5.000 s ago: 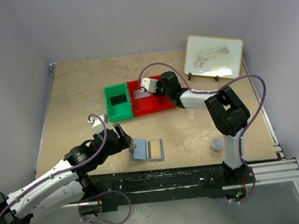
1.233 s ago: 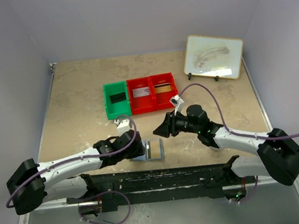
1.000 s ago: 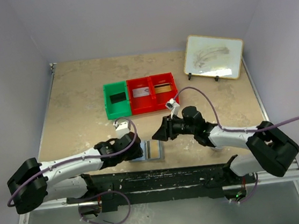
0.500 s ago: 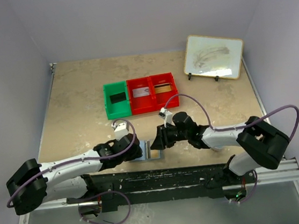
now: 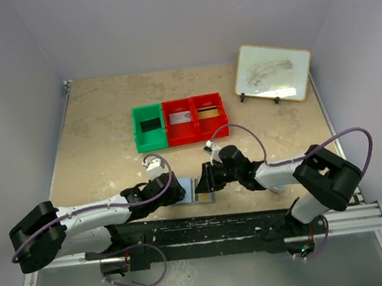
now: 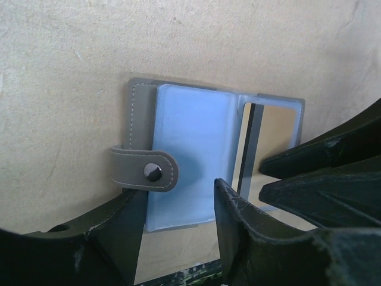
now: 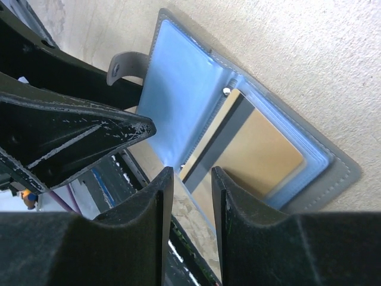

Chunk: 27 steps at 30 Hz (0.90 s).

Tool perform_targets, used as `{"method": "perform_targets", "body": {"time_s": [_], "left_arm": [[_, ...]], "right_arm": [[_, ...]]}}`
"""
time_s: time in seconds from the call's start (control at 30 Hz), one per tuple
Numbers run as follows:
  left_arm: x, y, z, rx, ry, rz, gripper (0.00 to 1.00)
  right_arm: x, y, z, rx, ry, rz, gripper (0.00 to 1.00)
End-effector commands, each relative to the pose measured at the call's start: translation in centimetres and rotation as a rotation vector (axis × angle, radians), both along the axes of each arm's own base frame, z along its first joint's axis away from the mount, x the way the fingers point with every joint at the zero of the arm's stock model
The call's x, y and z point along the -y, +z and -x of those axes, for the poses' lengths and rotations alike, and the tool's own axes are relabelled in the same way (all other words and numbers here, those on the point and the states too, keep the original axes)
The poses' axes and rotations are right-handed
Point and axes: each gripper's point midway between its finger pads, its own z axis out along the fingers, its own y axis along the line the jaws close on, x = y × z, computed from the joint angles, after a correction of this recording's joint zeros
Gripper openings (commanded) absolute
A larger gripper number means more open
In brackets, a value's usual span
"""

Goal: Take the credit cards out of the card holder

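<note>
I saw a tan, mottled table filling the middle of the overhead view. Plain pale lavender-grey walls boxed it in: the back wall at 12 o'clock, the left wall at 9 and the right wall at 3. A framed whiteboard leaned at about 2 o'clock. At 6 o'clock ran a black mounting rail, with a silver extrusion toward 5 and a grey floor strip below. The light I had was soft and even, with faint shadows.

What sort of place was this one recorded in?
Likely a lab robot test cell: bare lilac walls box in a beige tabletop, with a black mounting rail at its near edge and red and green plastic bins.
</note>
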Motion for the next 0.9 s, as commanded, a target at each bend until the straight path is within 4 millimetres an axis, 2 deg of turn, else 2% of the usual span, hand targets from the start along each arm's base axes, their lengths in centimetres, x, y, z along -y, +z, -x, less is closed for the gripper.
{"method": "perform_targets", "body": {"time_s": [0.0, 0.17, 0.27, 0.33, 0.4, 0.5, 0.6, 0.7, 0.77, 0.87], "left_arm": [[2.6, 2.1, -0.8, 0.037, 0.037, 0.203, 0.45], [2.3, 2.7, -1.1, 0.055, 0.087, 0.262, 0.52], [1.9, 3.0, -1.1, 0.064, 0.103, 0.269, 0.51], [2.5, 3.8, -0.9, 0.071, 0.084, 0.332, 0.49], [2.9, 4.5, -0.8, 0.078, 0.076, 0.379, 0.45], [2.8, 4.4, -0.7, 0.074, 0.074, 0.376, 0.40], [2.6, 3.8, -0.7, 0.069, 0.069, 0.331, 0.30], [2.9, 3.2, -0.7, 0.060, 0.049, 0.298, 0.28], [3.0, 2.5, -0.8, 0.048, 0.038, 0.256, 0.23], [2.2, 1.0, -0.9, 0.018, 0.041, 0.124, 0.10]], "right_arm": [[0.7, -1.4, 0.1, -0.022, -0.040, 0.040, 0.35], [1.5, -2.7, 0.3, -0.046, -0.067, 0.081, 0.34], [1.7, -3.1, 0.3, -0.052, -0.079, 0.096, 0.33], [1.9, -3.6, 0.3, -0.063, -0.087, 0.107, 0.32], [1.9, -3.7, 0.3, -0.067, -0.090, 0.109, 0.32], [1.9, -3.8, 0.3, -0.069, -0.094, 0.114, 0.31], [1.9, -3.8, 0.2, -0.068, -0.096, 0.114, 0.31], [1.8, -3.9, 0.2, -0.072, -0.094, 0.113, 0.31], [1.7, -3.9, 0.2, -0.073, -0.094, 0.110, 0.31], [1.7, -3.8, 0.1, -0.070, -0.097, 0.111, 0.31]]}}
